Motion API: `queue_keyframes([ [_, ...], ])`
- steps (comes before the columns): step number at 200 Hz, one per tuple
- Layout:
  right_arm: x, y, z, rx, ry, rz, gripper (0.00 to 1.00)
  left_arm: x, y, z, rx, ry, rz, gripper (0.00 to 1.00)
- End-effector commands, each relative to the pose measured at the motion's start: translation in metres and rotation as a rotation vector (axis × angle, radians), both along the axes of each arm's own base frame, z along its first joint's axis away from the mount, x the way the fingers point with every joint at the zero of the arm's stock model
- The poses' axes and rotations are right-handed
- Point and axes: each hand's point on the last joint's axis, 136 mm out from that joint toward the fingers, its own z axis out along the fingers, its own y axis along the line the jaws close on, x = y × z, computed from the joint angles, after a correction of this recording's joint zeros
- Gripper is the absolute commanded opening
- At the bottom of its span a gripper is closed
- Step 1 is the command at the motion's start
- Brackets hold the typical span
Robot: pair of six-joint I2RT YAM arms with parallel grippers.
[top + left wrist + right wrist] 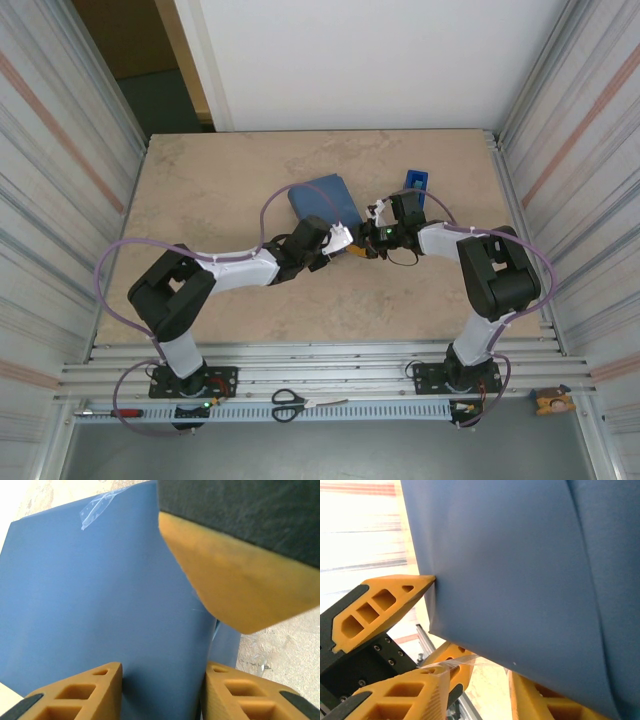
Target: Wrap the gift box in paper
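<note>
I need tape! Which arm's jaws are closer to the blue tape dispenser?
Right. Right jaws: just in front of the tape dispenser. Left jaws: farther left.

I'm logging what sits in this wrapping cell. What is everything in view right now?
paper: one sheet, slate blue, folded into a box-shaped parcel at the table's centre
clear tape: two strips, see-through, one stuck on the paper near an edge, one at the right gripper's fingers
tape dispenser: one, blue, on the table behind and right of the parcel
scissors: one pair, black handles, on the near rail
red-handled tool: one, on the near rail, far left
table: one, beige
left gripper: one, orange fingers apart, over the paper
right gripper: one, orange fingers apart, at the parcel's edge
</note>
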Motion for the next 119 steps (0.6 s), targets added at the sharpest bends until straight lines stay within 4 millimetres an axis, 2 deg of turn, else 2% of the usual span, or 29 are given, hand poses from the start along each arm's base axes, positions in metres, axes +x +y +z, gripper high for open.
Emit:
queue_keyframes([
  [1,-0.001,0.004,0.012,0.018,-0.020,0.000,0.39,-0.026,0.018,-0.055,0.101,0.156,-0.003,0.42],
  [39,0.002,0.006,0.016,0.035,-0.030,-0.007,0.45,-0.026,0.018,-0.054,0.100,0.155,-0.001,0.42],
  [72,0.003,0.007,0.017,0.044,-0.029,-0.023,0.56,-0.026,0.017,-0.055,0.100,0.155,-0.004,0.42],
  [119,0.006,0.011,0.023,0.060,-0.046,-0.034,0.65,-0.026,0.017,-0.055,0.102,0.156,-0.002,0.42],
])
